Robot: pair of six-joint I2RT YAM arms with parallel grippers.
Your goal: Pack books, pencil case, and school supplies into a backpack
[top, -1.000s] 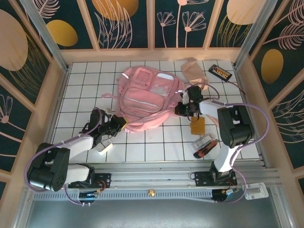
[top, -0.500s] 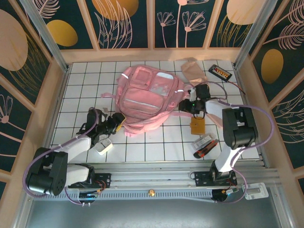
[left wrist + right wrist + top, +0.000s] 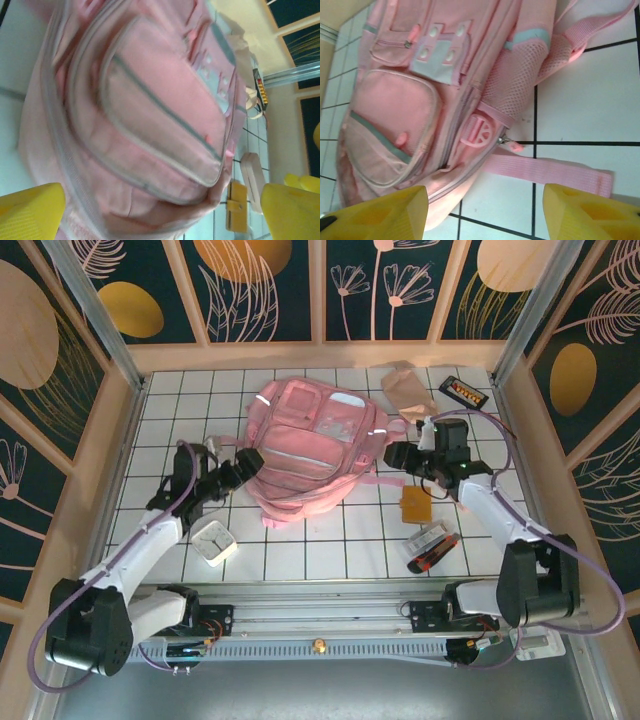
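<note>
The pink backpack (image 3: pixel 315 445) lies flat in the middle of the tiled table, front pockets up. My left gripper (image 3: pixel 240 468) hangs open at its left edge, yellow fingers (image 3: pixel 30 212) wide apart, with the backpack (image 3: pixel 150 110) close ahead. My right gripper (image 3: pixel 402 454) is open by the bag's right side, holding nothing. In its view the backpack (image 3: pixel 420 100), a loose strap (image 3: pixel 545 170) and a zipper pull (image 3: pixel 512 145) lie ahead of the gripper (image 3: pixel 485 215). An orange-brown notebook (image 3: pixel 416 504) lies right of the bag. A tan paper bag (image 3: pixel 405 388) rests at the back right. A plastic-wrapped supplies pack (image 3: pixel 430 545) lies near the front right.
A flat black device (image 3: pixel 465 391) with orange buttons and a cable sits in the back right corner. A small white clock (image 3: pixel 213 541) lies near the front left. Wooden walls ring the table. The notebook (image 3: pixel 236 207) shows past the bag's edge.
Both grippers went from shut to open and drew back from the backpack. The left gripper rose toward the bag's left edge; the right moved rightward. The bag settled flatter.
</note>
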